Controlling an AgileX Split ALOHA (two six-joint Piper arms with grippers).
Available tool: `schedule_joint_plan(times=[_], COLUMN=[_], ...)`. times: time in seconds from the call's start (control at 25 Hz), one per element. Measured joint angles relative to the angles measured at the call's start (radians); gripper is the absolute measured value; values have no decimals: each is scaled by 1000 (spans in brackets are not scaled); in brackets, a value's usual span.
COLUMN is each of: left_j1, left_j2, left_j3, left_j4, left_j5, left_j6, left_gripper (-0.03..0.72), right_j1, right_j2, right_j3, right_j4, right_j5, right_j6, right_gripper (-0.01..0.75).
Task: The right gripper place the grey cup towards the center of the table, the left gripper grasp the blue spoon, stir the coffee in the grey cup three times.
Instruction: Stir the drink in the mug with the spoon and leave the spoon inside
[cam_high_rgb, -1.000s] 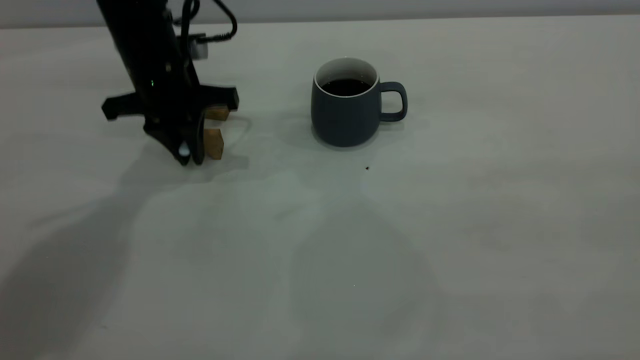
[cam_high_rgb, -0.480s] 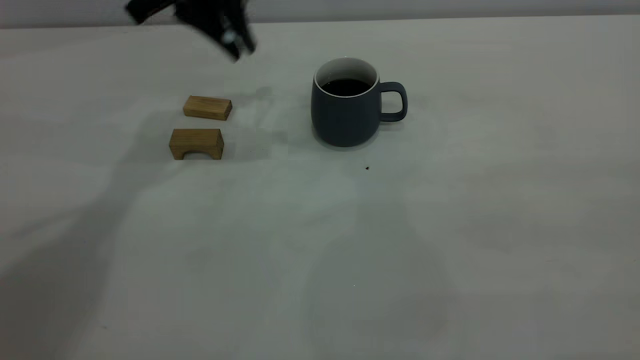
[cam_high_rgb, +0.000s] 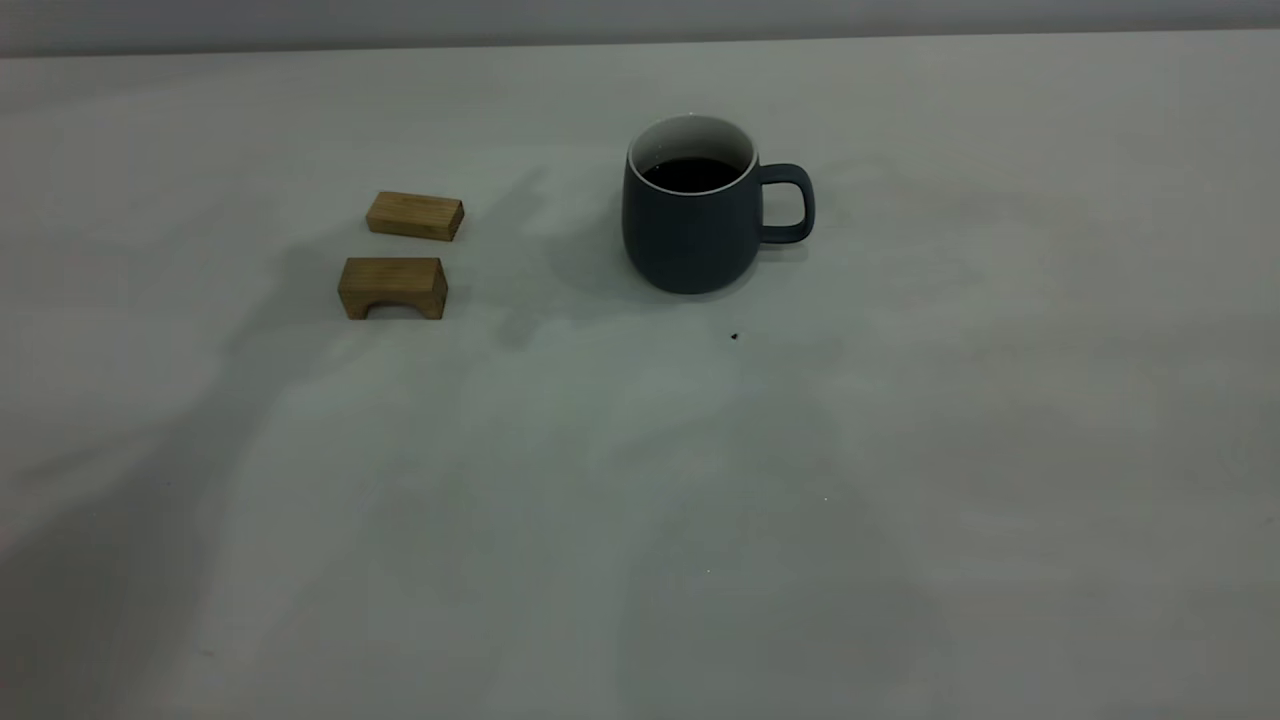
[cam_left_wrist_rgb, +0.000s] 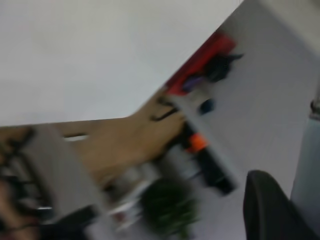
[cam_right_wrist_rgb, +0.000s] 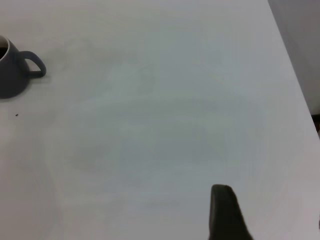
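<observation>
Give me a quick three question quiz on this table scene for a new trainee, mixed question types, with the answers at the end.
1. True or false: the grey cup lies tipped on its side.
2. Multiple choice: in the exterior view, the cup's handle points toward A) that view's left, B) that view's right, C) the camera.
3. Fill in the blank: left of the cup in the exterior view, ___ wooden blocks rest on the table.

Key:
1. False; it stands upright, with the coffee inside.
2. B.
3. Two; the nearer arched block has a notch cut under it. The spoon shows in the left wrist view.
</observation>
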Motion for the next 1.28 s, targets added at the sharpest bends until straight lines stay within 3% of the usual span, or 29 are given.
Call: schedule_joint_plan(times=[0.28, 0.48, 0.64, 0.92, 1.28], left_j1=[-22, -40, -41, -41, -41], left_j2=[0, 9, 66, 202, 279], left_j3=[0, 0, 0, 0, -1], left_j4=[-45, -78, -223, -545, -585], left_j5=[-95, -113, -118, -155, -198], left_j6=[-546, -712, -689, -420, -360], left_gripper=[147, 147, 147, 147, 147], right_j1=[0, 0, 0, 0, 0], right_j2=[0, 0, 0, 0, 0], right_j3=[0, 0, 0, 0, 0], right_j4=[0, 0, 0, 0, 0], right_j5=[0, 0, 0, 0, 0], right_j6=[0, 0, 0, 0, 0], right_gripper=[474, 474, 474, 474, 474])
